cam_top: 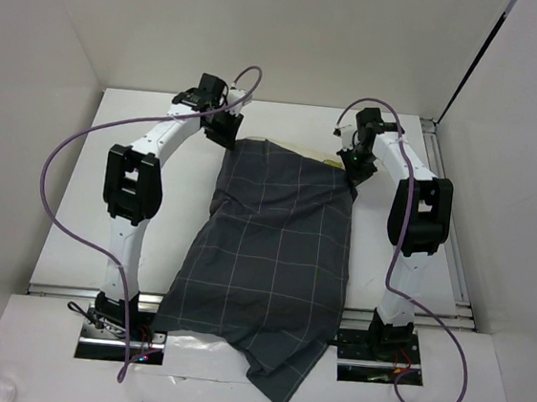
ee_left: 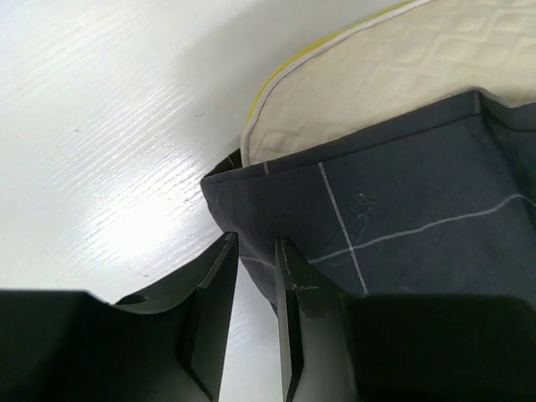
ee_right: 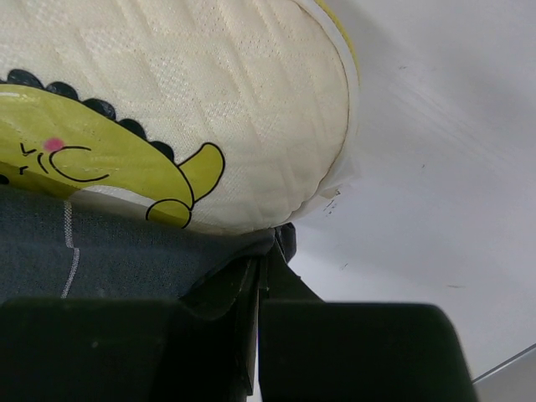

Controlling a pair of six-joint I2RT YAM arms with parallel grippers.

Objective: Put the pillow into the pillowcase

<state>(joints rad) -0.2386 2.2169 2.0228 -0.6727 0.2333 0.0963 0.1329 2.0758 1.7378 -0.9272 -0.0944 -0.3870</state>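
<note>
I see the pillowcase (cam_top: 277, 260) lying lengthwise on the tabletop (cam_top: 184, 183) between the two arms. Its near end drapes over the near edge between the bases. The pillow (ee_left: 377, 75) sits inside it, and only its far end projects from the far opening. That end shows a quilted cream surface and a yellow band along the rim. The right wrist view also shows a yellow cartoon print (ee_right: 84, 151) with a black outline on the exposed end. The left fingers (ee_left: 219, 285) are at the far-left corner of the pillowcase. They stand a narrow gap apart, and bare tabletop shows through the gap. The corner fabric lies just beside the right-hand finger, and I see fabric between the two at their tips. The right fingers (ee_right: 226, 293) are at the far-right corner, just under the pillow end. They are pressed together, and the pillowcase hem runs into their tips.
</note>
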